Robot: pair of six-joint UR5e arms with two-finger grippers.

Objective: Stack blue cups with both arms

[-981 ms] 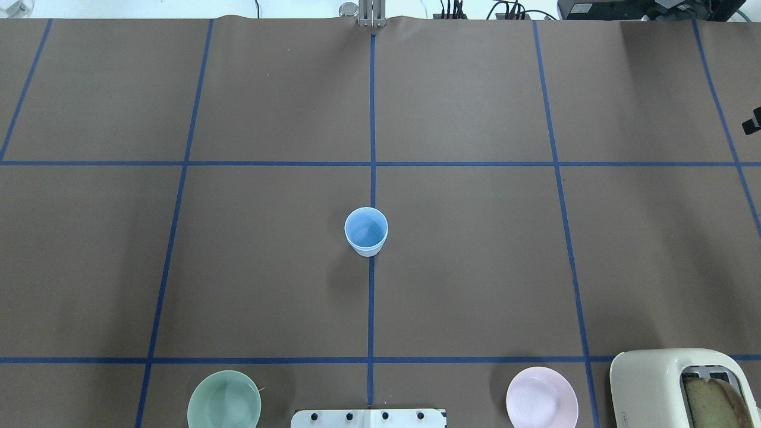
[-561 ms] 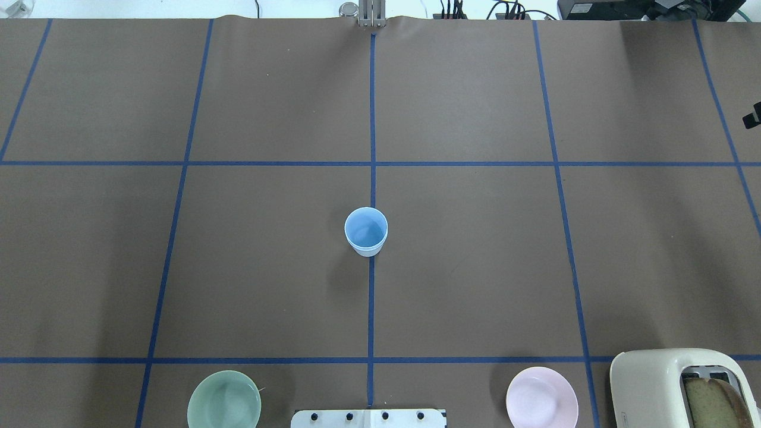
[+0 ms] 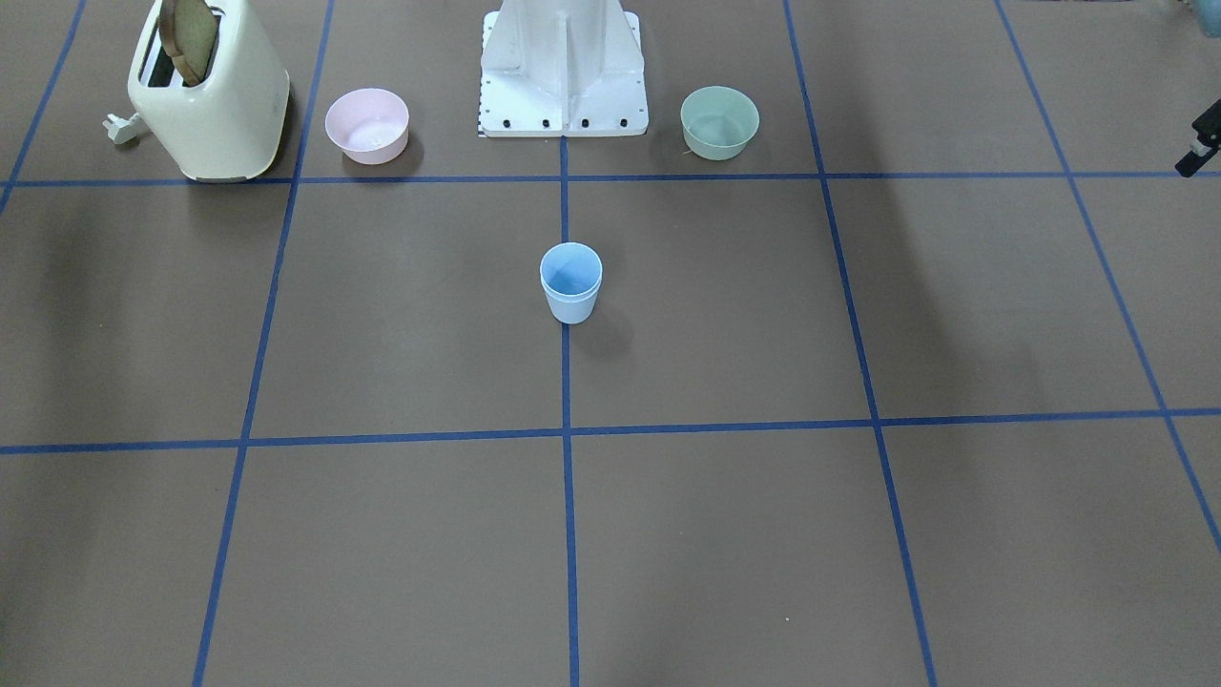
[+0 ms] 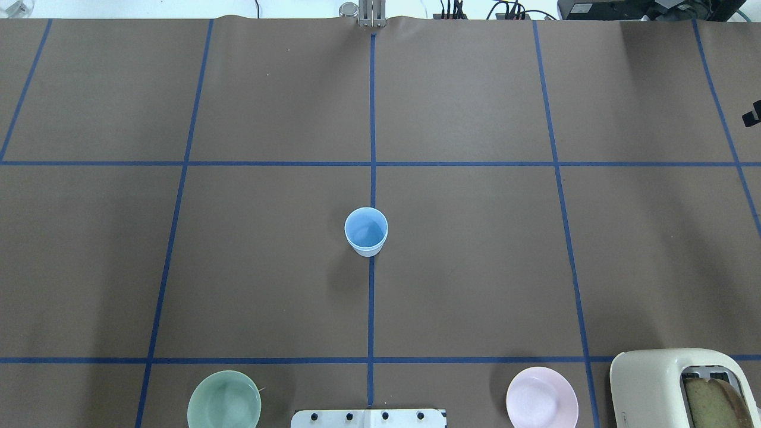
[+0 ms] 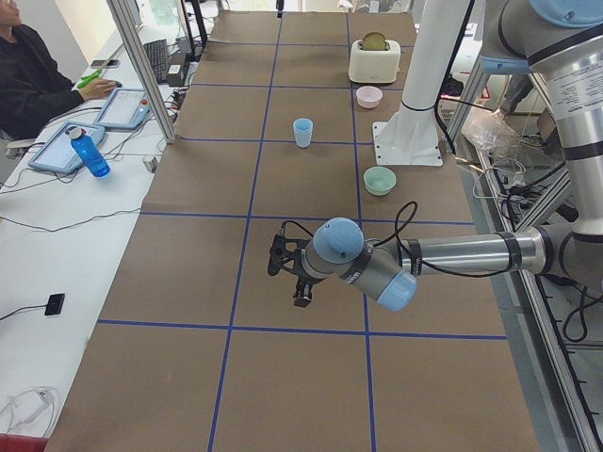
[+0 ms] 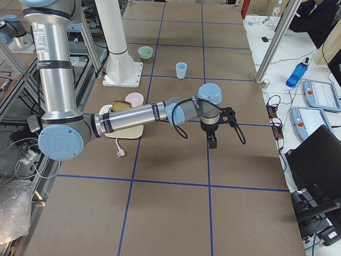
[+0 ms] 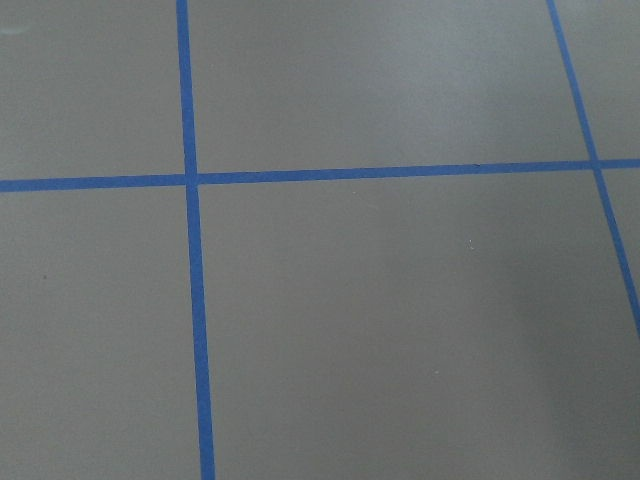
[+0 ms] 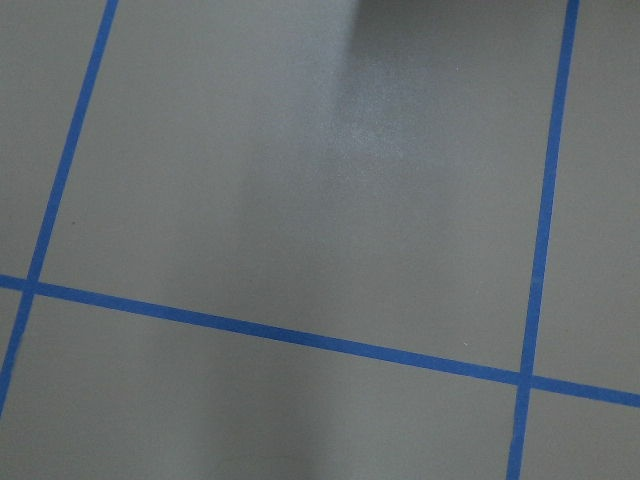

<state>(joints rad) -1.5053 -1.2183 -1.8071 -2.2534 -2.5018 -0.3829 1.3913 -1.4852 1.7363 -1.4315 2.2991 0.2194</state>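
The two pale blue cups [image 4: 365, 232] stand upright at the table's centre on the middle blue line, one nested inside the other with a double rim; they also show in the front view [image 3: 570, 283]. Both grippers are far from them. The left gripper [image 5: 287, 273] hangs over the table's left end, and only its black tip shows in the front view [image 3: 1200, 148]. The right gripper [image 6: 213, 133] hangs over the right end, a black sliver in the overhead view [image 4: 754, 116]. Both grippers are open. Both wrist views show only bare table.
A green bowl [image 4: 224, 399] and a pink bowl [image 4: 541, 397] sit either side of the white base pedestal [image 3: 563, 67]. A cream toaster [image 4: 678, 386] holding bread is at the near right corner. An operator's desk lies beyond the far edge.
The black tip of the right gripper has barely moved at the overhead view's right edge. The cups have not moved.
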